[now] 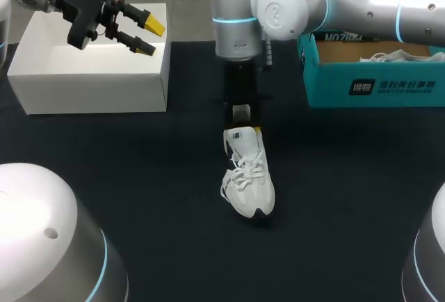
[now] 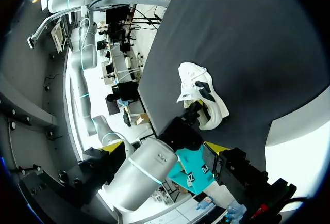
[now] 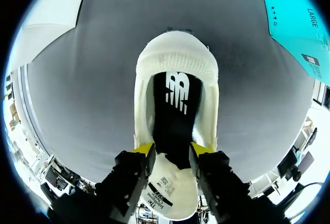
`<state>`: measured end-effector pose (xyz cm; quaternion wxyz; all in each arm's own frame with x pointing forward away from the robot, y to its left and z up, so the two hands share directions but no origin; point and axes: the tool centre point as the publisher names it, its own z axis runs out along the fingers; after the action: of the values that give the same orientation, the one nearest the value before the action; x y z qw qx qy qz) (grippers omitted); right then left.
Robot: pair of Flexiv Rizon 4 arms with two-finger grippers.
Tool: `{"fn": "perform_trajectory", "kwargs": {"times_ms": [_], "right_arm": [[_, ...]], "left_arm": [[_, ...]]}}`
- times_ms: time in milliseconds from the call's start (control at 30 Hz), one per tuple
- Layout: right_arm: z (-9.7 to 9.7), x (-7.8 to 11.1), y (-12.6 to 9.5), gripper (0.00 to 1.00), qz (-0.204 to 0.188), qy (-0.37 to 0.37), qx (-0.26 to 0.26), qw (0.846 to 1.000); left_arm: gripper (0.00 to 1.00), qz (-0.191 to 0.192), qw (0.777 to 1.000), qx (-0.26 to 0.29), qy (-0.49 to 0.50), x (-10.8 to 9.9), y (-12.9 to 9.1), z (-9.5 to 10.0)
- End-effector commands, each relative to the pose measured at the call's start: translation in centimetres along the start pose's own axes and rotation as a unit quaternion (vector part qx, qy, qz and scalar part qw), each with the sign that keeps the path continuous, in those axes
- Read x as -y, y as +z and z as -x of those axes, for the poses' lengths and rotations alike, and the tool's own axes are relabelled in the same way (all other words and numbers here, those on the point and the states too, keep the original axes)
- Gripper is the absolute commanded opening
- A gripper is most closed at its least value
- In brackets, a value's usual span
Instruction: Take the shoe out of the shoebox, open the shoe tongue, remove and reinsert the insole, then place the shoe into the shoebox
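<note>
right fingers (image 3: 144, 149) are clamping the shoe tongue (image 3: 167, 188), seemingly baring the insole (image 3: 174, 110) for removal, while left fingers (image 1: 154, 24) are hanging apart.

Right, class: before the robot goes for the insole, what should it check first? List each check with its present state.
1. Shoe out of the teal shoebox and on the table: ok.
2. Right end effector shut on the shoe tongue: ok.
3. Shoe mouth open, black insole exposed: ok.
4. Left end effector open and holding nothing: ok.
5. Left end effector near the shoe: not ok; it hangs over the white box.
6. Insole front end free under the laces: cannot tell.
</note>
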<state>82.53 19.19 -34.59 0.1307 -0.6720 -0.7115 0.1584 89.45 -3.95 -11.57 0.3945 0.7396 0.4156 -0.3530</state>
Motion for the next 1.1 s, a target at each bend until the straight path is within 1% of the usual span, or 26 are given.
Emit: {"fn": "perform_trajectory", "kwargs": {"times_ms": [33,233,500,700,933,1100], "right_arm": [[0.2,-0.1,0.1,1.0,0.001,-0.001,-0.004,1.0],[0.7,-0.5,0.0,1.0,0.012,-0.003,-0.021,1.0],[0.1,-0.8,-0.5,1.0,0.01,-0.007,-0.01,1.0],[-0.5,0.2,-0.3,1.0,0.002,-0.003,-0.003,1.0],[-0.4,1.4,-0.2,1.0,-0.004,0.012,0.002,1.0],[-0.5,2.2,-0.5,1.0,-0.008,0.025,0.013,1.0]], "left_arm": [[1.0,-0.001,1.0,-0.002,0.0,0.0,0.0,0.0],[1.0,-0.001,1.0,-0.002,0.0,0.0,0.0,0.0],[1.0,-0.001,1.0,-0.002,0.0,0.0,0.0,0.0],[1.0,-0.001,1.0,-0.002,0.0,0.0,0.0,0.0],[1.0,-0.001,1.0,-0.002,0.0,0.0,0.0,0.0],[1.0,-0.001,1.0,-0.002,0.0,0.0,0.0,0.0]]}}
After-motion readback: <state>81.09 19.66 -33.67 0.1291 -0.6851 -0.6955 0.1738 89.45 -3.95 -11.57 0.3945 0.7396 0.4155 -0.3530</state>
